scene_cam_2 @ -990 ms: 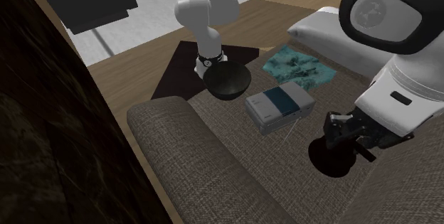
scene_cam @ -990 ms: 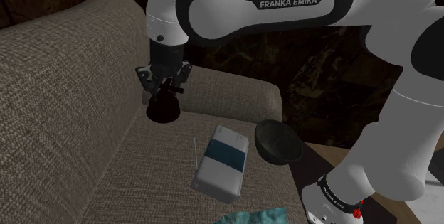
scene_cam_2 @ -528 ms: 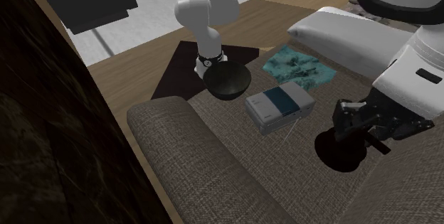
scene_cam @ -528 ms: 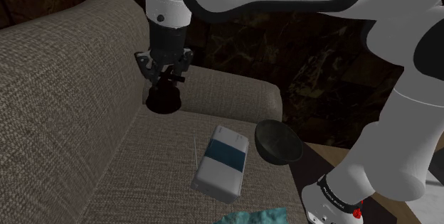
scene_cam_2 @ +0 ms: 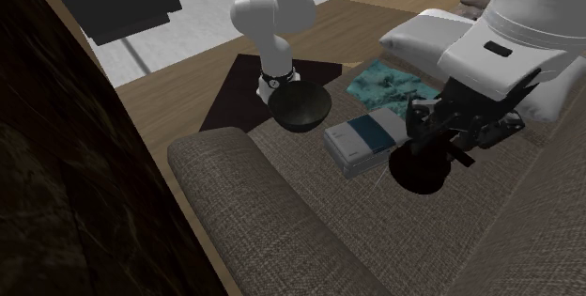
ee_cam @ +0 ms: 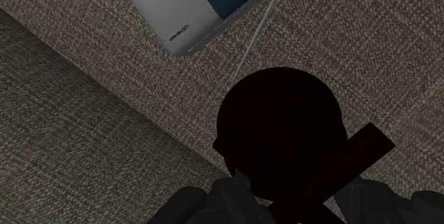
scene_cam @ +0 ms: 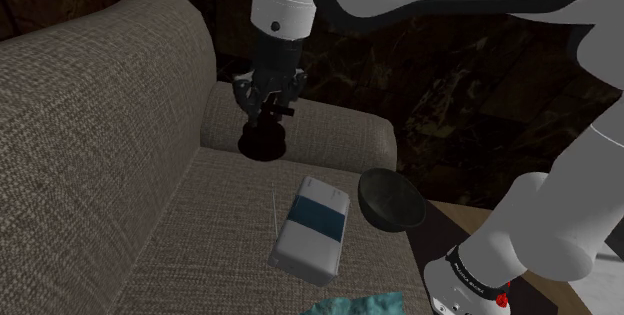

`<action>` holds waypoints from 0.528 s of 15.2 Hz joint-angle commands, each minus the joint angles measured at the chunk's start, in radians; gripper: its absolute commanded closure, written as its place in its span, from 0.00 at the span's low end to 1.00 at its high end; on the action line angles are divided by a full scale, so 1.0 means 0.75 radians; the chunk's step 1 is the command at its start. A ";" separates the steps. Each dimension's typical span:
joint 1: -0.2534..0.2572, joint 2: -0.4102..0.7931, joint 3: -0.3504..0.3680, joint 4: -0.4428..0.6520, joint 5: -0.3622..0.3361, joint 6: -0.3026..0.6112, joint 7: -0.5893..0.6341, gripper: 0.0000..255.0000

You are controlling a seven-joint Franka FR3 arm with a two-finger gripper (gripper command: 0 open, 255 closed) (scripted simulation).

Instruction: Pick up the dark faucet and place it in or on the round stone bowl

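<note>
A sofa point(scene_cam: 90, 163) of coarse brown woven cloth; above its seat, clear of the cushion, hangs a matte black faucet point(scene_cam: 262, 143) with a round disc base; the black gripper point(scene_cam: 266, 111) is clamped on its stem; a smooth, dark, round bowl point(scene_cam: 392, 200) sits at the sofa's end.

Brown woven-fabric sofa point(scene_cam: 90, 143) fills the near scene. Wooden floor point(scene_cam_2: 160, 106) lies beyond it, with pale tiled floor point(scene_cam_2: 188, 36) farther off. Dark mottled wall point(scene_cam_2: 56, 172) stands at the second exterior view's left.
</note>
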 commanded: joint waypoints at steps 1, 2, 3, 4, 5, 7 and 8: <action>-0.027 -0.135 -0.015 -0.142 0.063 0.024 -0.054 1.00; -0.034 -0.194 -0.025 -0.203 0.089 0.031 -0.080 1.00; -0.038 -0.253 -0.038 -0.261 0.114 0.035 -0.105 1.00; -0.041 -0.311 -0.051 -0.316 0.138 0.038 -0.130 1.00; -0.041 -0.369 -0.065 -0.370 0.159 0.038 -0.155 1.00; -0.039 -0.482 -0.096 -0.473 0.197 0.033 -0.203 1.00; -0.036 -0.538 -0.113 -0.521 0.213 0.028 -0.226 1.00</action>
